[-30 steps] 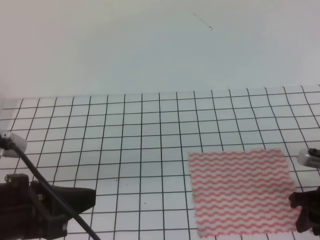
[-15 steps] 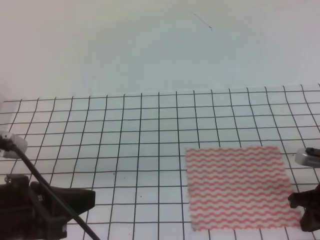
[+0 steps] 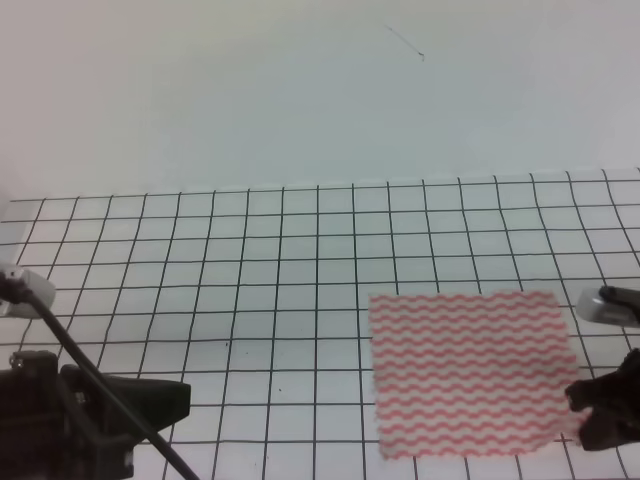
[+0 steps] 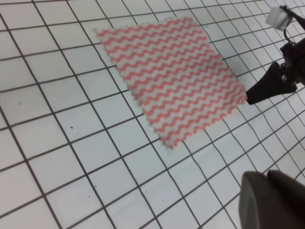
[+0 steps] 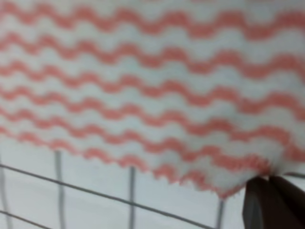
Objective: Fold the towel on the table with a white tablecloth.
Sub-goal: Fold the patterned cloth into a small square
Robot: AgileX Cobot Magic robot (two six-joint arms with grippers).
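Basically the right gripper is just touching the towel's near right corner, flat on the gridded tablecloth, so next it's lift and fold across.

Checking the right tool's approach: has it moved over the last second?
Yes. The right tool has shifted left along the tablecloth grid, now touching the towel at its near right corner.
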